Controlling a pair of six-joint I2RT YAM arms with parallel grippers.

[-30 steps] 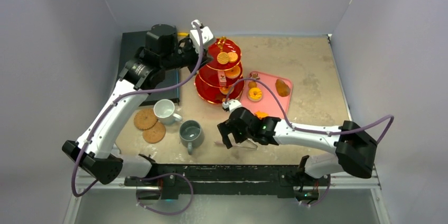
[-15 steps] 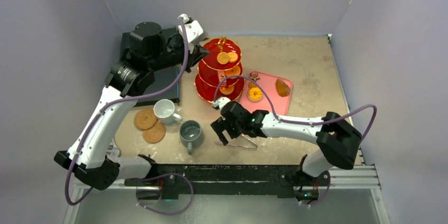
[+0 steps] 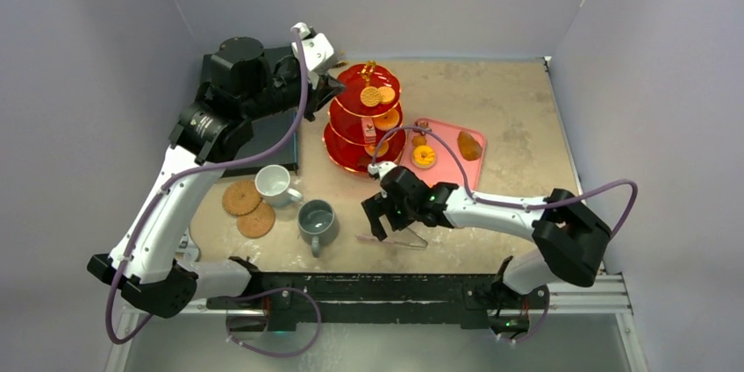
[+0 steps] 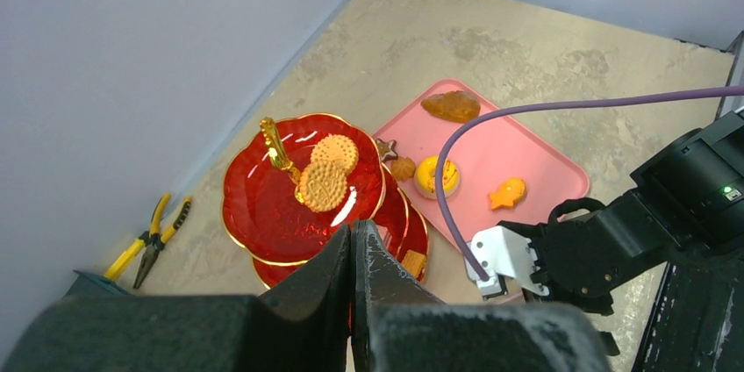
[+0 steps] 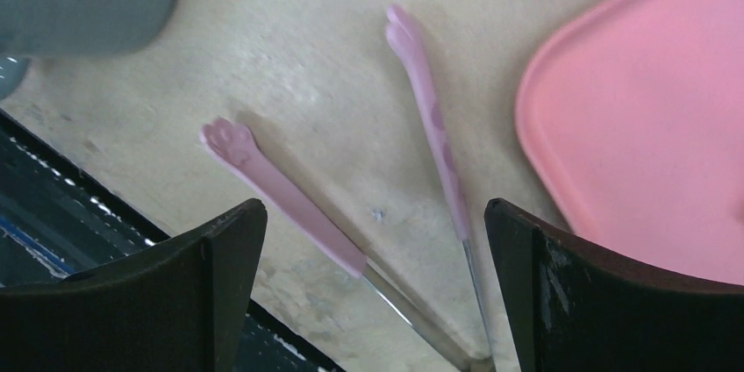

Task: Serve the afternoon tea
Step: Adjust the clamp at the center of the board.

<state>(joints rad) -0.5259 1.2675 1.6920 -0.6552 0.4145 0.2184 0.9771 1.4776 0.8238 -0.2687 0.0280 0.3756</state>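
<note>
- Right gripper (image 3: pixel 379 223) is spread wide with nothing gripped, low over the table in front of the stand, towards the arm bases; in the wrist view its dark fingers (image 5: pixel 219 275) frame the tongs
- Left gripper (image 4: pixel 354 253) is pressed shut on nothing, raised just left of the stand's top tier
- Beige table (image 3: pixel 509 100) carries everything
- Flat dark slab (image 3: pixel 272 135) lies left of the stand, partly under the left arm
- Red translucent three-tier stand (image 3: pixel 353 82) stands upright, with its gold handle (image 4: pixel 275 146) rising from the top tier
- Pink tray (image 3: pixel 452 161) lies just right of the stand
- White mug (image 3: pixel 274 183) and grey mug (image 3: pixel 317 221) stand upright front-left of the stand, the grey one farther from it
- Two round cork coasters (image 3: pixel 241 198) touch each other, farther left of the stand than the white mug
- Pink paw-tipped tongs (image 5: pixel 430 118) lie open on the table in front of the stand
- Yellow-handled pliers (image 4: pixel 149 240) lie behind and left of the stand, by the wall
- Two round biscuits (image 4: pixel 323 186) sit on the stand's top tier beside the handle, and an orange one (image 3: pixel 387 118) on the middle tier
- Fish-shaped biscuit (image 4: pixel 508 194), round yellow pastry (image 4: pixel 436 175) and brown pastry (image 4: pixel 450 106) rest on the tray, right of the stand
</note>
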